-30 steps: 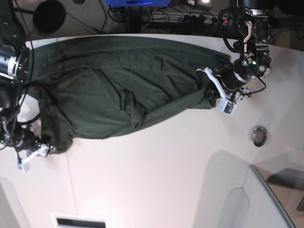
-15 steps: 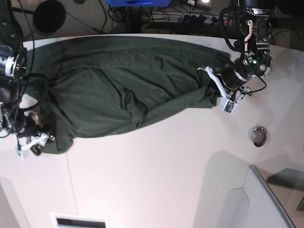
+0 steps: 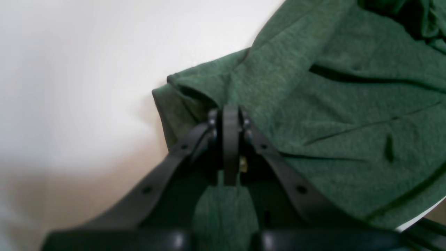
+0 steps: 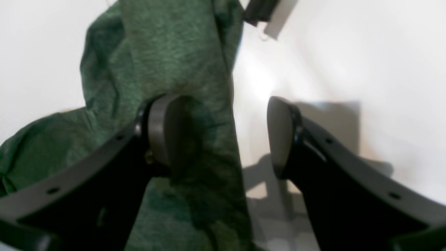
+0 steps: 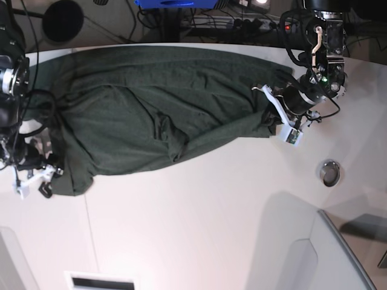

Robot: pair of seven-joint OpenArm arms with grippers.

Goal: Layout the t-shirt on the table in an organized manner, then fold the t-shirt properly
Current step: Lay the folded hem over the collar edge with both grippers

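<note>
The dark green t-shirt lies crumpled and stretched sideways across the far half of the white table. My left gripper is at the shirt's right end. In the left wrist view this left gripper is shut on a fold of the t-shirt, beside bare table. My right gripper sits at the shirt's lower left corner. The right wrist view shows the right gripper open, a strip of t-shirt passing under one finger while the other hangs over bare table.
A small metal ring is set into the table right of the shirt. A grey raised panel fills the near right corner. A white slot sits at the near edge. Cables and a blue box lie beyond the far edge.
My right gripper has drifted left and slightly farther from the front edge beside the shirt's lower left corner. The left gripper and its end of the shirt have stayed put.
</note>
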